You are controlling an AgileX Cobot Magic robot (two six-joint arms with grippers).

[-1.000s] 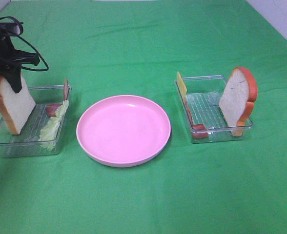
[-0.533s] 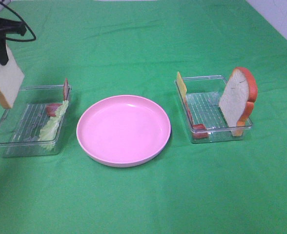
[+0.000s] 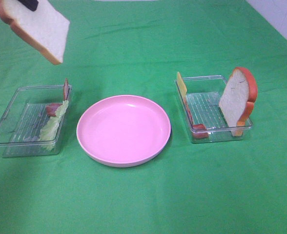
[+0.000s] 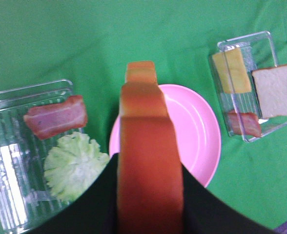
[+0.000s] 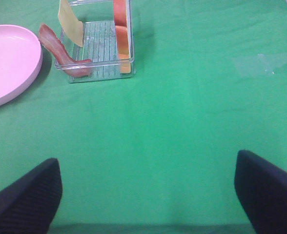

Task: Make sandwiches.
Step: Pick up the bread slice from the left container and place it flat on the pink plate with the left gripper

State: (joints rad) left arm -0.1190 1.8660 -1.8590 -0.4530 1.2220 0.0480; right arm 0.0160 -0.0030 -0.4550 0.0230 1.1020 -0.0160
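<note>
My left gripper (image 4: 148,165) is shut on a white bread slice (image 3: 38,27) with orange-brown crust (image 4: 148,146), held tilted high above the left tray (image 3: 16,141). That tray holds a pale green lettuce leaf (image 3: 53,126) and pink-red meat strips (image 3: 53,108). The right tray (image 3: 214,134) holds a second bread slice (image 3: 238,100) standing upright, a yellow cheese slice (image 3: 181,85) and a meat strip (image 3: 198,130). My right gripper (image 5: 146,195) is open over bare cloth, some way from the right tray (image 5: 99,73). It does not show in the exterior high view.
A round pink plate (image 3: 124,129) with nothing on it sits between the two trays on the green cloth (image 3: 148,204). The left arm is almost wholly outside the exterior view; only a black tip (image 3: 29,4) shows at the top edge.
The left gripper has lifted the bread slice out of the left tray, carrying it up and a little rightward while tilting it. The right gripper has not moved.
</note>
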